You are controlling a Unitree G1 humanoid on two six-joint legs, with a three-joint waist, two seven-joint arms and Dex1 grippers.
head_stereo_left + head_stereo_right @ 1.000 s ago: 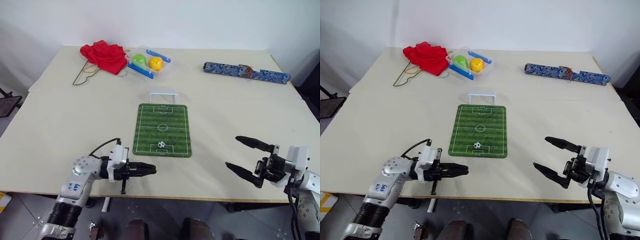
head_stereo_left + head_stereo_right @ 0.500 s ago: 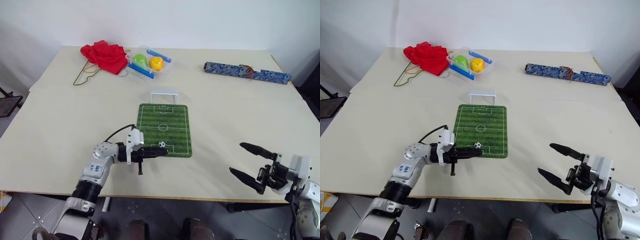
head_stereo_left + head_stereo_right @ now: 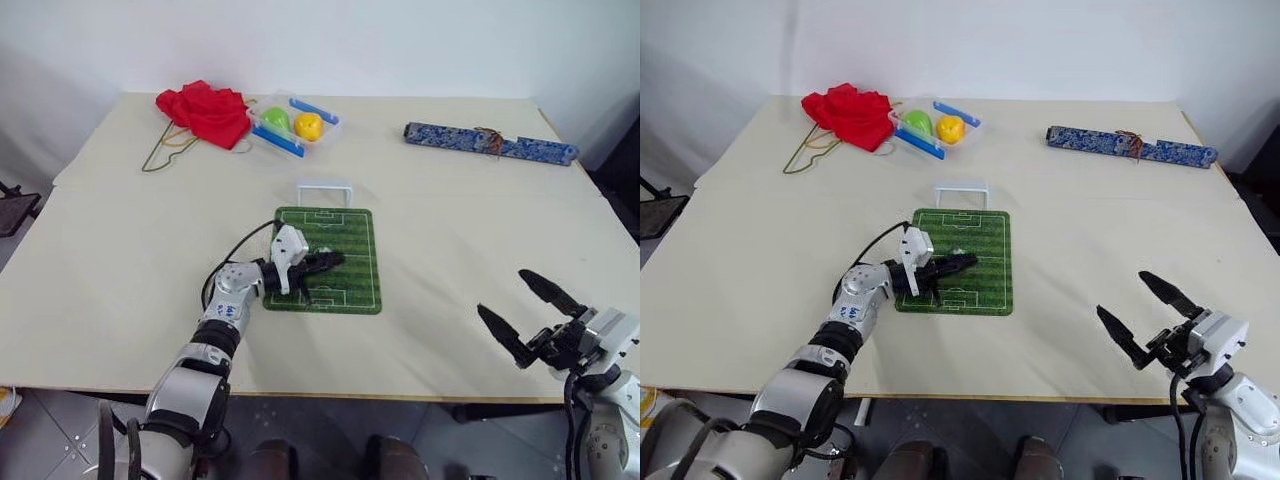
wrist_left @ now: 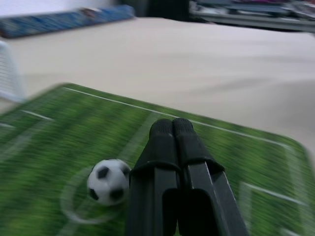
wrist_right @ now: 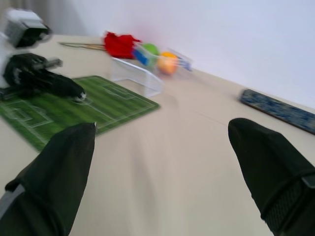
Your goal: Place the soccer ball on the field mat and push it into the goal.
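The soccer ball (image 4: 108, 181) lies on the field mat (image 3: 355, 232), near the centre circle. My left gripper (image 3: 336, 260) reaches over the mat, fingers shut and empty, with its tip (image 4: 171, 127) right beside the ball on the near side. Just past the mat's far end stands the white goal (image 3: 325, 189). My right gripper (image 3: 503, 294) hovers open and empty at the table's near right edge, well away from the mat. The right wrist view also shows the left gripper (image 5: 74, 92) on the mat.
A clear box (image 3: 295, 126) holding a green ball and an orange ball sits at the back left, next to a red cloth (image 3: 205, 110) and a tan wire hanger (image 3: 160, 152). A blue patterned strip (image 3: 490, 143) lies at the back right.
My shut left gripper has moved forward from the table's near edge onto the mat, and the ball has rolled from the near penalty area towards the centre. The right gripper has drifted right and lower.
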